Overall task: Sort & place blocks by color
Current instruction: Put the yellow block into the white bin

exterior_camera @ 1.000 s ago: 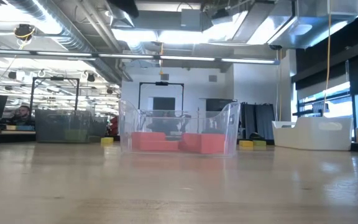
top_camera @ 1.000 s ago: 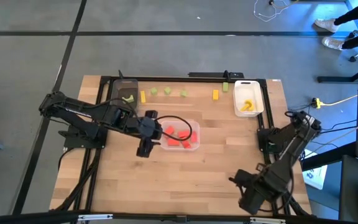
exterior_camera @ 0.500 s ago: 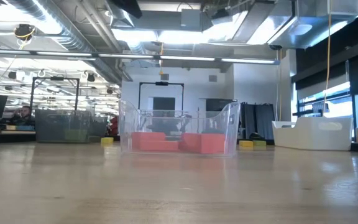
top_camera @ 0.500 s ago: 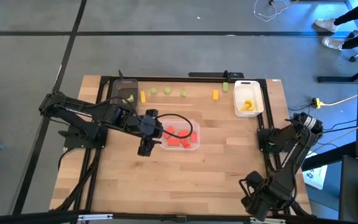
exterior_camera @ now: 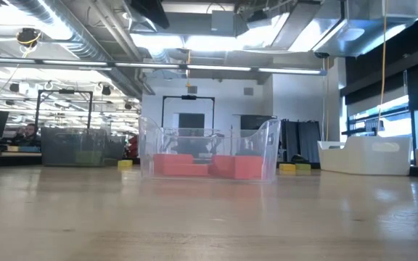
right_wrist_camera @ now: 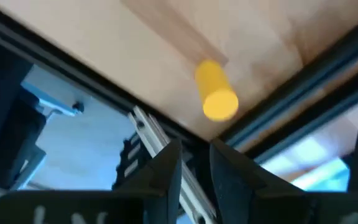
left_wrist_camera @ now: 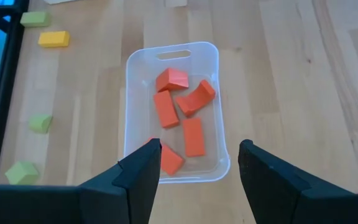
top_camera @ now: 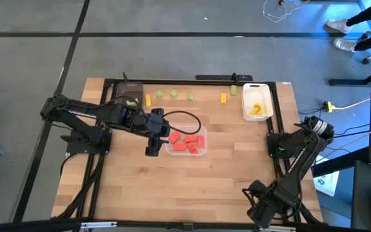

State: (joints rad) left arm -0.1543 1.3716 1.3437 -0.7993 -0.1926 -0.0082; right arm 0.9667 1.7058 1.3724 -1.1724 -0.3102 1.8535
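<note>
The left tool (left_wrist_camera: 194,163) hangs empty, fingers apart, over the clear tray (top_camera: 201,152) of red blocks (left_wrist_camera: 193,136); next comes a green block (top_camera: 173,95) beyond that tray, while the right tool (right_wrist_camera: 194,163), seemingly near-closed, faces a yellow cylinder (right_wrist_camera: 215,91).

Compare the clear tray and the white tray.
The clear tray is see-through and holds only red blocks; the white tray is opaque and holds yellow blocks. The clear tray lies mid-table, just ahead of the open left gripper; the white tray lies at the far right edge, with no gripper near. Both are small rectangular trays resting flat.
</note>
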